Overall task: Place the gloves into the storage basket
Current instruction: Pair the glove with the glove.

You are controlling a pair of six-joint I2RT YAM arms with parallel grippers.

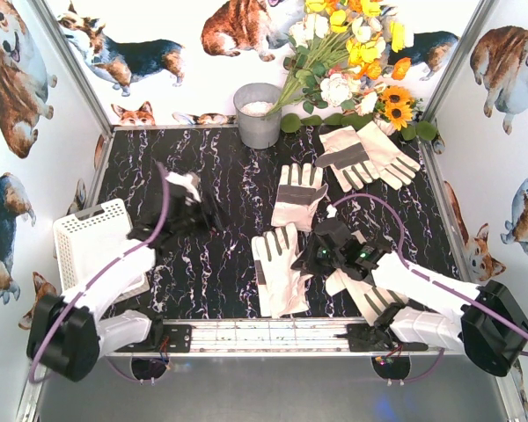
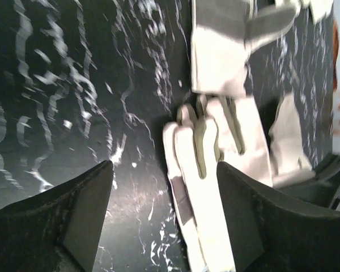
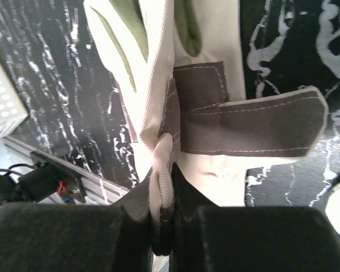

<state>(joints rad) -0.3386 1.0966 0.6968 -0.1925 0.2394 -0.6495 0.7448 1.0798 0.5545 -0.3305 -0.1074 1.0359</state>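
Several cream-white gloves with grey-brown patches lie on the black marbled table. One glove (image 1: 277,268) lies at the front centre, and my right gripper (image 1: 315,257) is shut on a fold of its edge. The right wrist view shows the pinched fabric (image 3: 163,164) between the closed jaws of the gripper (image 3: 170,170). Another glove (image 1: 297,193) lies behind it, two more (image 1: 365,156) at the back right, and one (image 1: 361,294) under my right arm. My left gripper (image 1: 211,215) is open and empty, left of the gloves. The white lattice storage basket (image 1: 92,242) stands at the left edge.
A grey metal bucket (image 1: 258,114) stands at the back centre beside a bunch of artificial flowers (image 1: 356,53). Walls printed with corgis close in the table on three sides. A metal rail (image 1: 264,334) runs along the near edge.
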